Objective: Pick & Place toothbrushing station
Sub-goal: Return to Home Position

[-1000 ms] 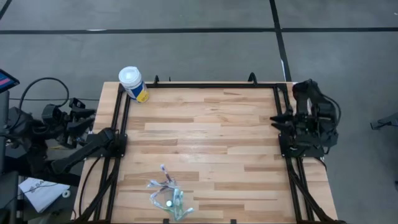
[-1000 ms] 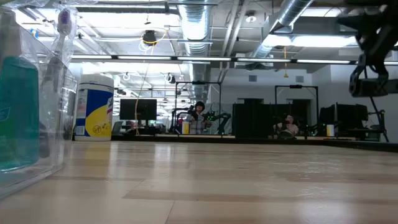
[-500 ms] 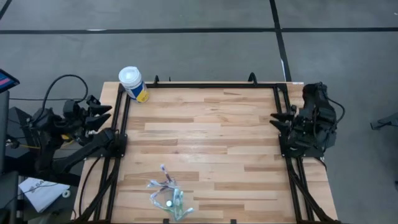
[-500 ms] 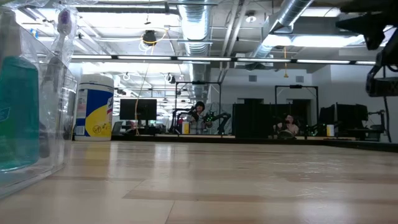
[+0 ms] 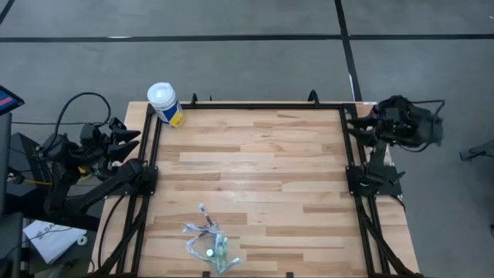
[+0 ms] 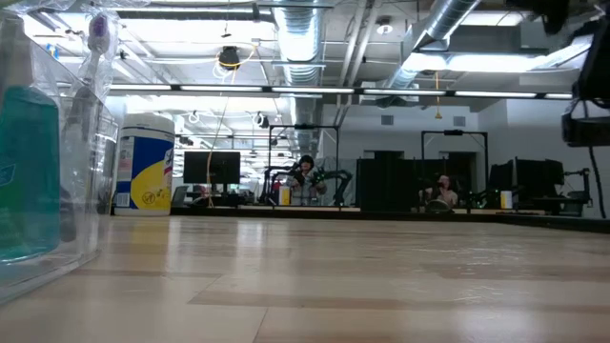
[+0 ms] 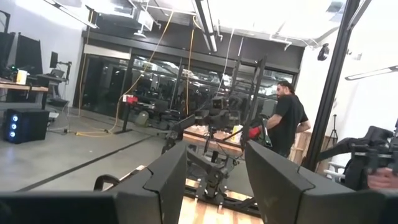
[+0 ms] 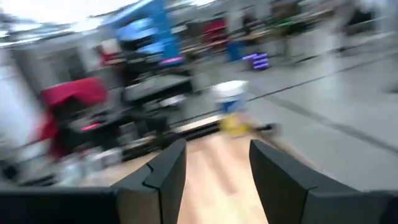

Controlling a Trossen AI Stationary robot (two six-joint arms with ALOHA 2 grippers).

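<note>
The toothbrushing station (image 5: 210, 245), a see-through holder with slim toothbrushes (image 5: 199, 224) and small tubes in it, stands on its base at the table's near edge, left of centre. In the low view it fills the left side, with a teal tube (image 6: 27, 171) and a purple-headed brush (image 6: 98, 30) inside. My left gripper (image 5: 131, 137) hangs open just outside the table's left rail, its fingers (image 7: 163, 177) apart with nothing between them. My right gripper (image 5: 357, 127) is raised at the far right corner, open and empty (image 8: 217, 149).
A white-lidded canister with a yellow label (image 5: 164, 103) stands at the far left corner (image 6: 145, 164). Black rails (image 5: 151, 154) run along the table's left, far and right sides. The wooden top (image 5: 262, 177) lies bare between the arms. People show in the room beyond.
My left gripper has come in toward the table's left rail, then held still. My right arm has risen and swung toward the table's far edge, its wrist rolling; its wrist view is blurred by the move. The station has not moved.
</note>
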